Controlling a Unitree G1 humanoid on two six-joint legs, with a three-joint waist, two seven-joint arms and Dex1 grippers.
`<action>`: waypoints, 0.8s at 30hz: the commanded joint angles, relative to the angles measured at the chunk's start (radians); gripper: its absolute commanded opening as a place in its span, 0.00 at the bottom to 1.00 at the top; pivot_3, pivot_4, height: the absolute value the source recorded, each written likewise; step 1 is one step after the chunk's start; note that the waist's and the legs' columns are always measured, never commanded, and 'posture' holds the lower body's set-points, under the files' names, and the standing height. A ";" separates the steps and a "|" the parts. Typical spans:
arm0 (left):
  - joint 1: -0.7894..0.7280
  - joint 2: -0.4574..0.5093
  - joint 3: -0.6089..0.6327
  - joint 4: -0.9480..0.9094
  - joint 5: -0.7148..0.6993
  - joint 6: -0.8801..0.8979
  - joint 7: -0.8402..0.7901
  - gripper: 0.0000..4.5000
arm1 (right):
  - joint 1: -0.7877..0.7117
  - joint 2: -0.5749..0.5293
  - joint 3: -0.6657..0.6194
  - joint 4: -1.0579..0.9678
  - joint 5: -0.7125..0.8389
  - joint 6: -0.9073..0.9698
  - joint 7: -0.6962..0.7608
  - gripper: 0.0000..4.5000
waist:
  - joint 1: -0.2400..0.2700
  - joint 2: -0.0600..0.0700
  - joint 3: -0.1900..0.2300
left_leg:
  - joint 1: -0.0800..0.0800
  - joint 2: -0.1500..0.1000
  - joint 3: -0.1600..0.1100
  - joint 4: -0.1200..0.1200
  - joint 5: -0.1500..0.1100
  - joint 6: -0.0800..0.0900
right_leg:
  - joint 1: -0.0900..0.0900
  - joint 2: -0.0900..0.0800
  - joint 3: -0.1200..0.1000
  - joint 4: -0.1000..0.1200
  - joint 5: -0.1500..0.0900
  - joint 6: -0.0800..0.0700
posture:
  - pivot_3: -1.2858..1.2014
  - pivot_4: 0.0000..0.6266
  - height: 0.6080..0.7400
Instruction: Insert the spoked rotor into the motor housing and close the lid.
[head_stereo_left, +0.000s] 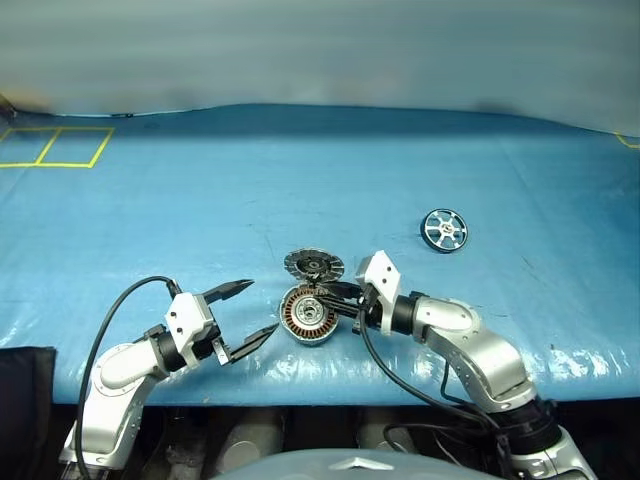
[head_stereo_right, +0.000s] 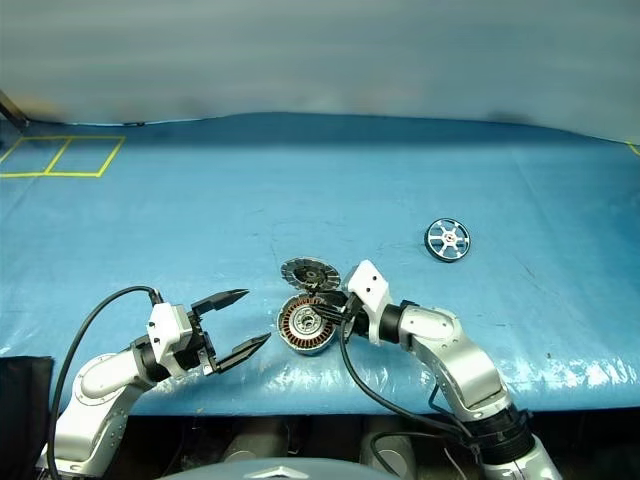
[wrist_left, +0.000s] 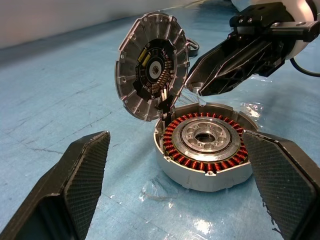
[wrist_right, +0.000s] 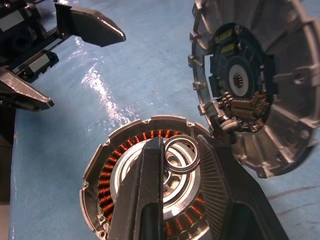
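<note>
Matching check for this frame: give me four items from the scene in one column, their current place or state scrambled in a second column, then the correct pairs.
Items
1. dark blue spoked rotor wheel
2. round silver motor housing with copper windings
3. slotted silver-grey hinged lid
4. left end effector

States
A. swung up, standing open on the rim
B. black fingers spread wide, holding nothing
C. lying alone on the blue cover, far to the right
D. open-topped, with the right end effector over its centre

Pairs: 1-C, 2-D, 3-A, 4-B
</note>
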 joint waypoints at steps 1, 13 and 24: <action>-0.001 0.008 0.018 -0.016 0.003 -0.020 0.005 1.00 | -0.011 0.008 0.028 0.008 -0.007 -0.014 0.017 0.15 | 0.000 0.000 0.000 | 0.000 0.000 0.000 0.000 0.000 0.000 | 0.000 0.000 0.000 0.000 0.000 0.000 | 0.52 0.24 1.00; 0.005 0.010 0.012 -0.020 0.007 -0.015 0.008 1.00 | -0.008 0.015 0.056 0.060 -0.040 -0.038 0.023 0.15 | -0.001 0.000 0.000 | 0.000 0.001 0.000 0.000 -0.001 -0.001 | 0.000 0.001 0.000 0.000 0.000 0.000 | 0.52 0.24 1.00; 0.008 0.004 0.007 -0.022 0.015 -0.011 0.015 1.00 | -0.025 0.008 0.082 0.050 -0.082 -0.043 0.026 0.15 | -0.001 0.000 0.000 | 0.000 0.001 0.000 0.000 -0.001 -0.001 | 0.000 0.002 0.000 0.000 0.000 0.000 | 0.52 0.24 1.00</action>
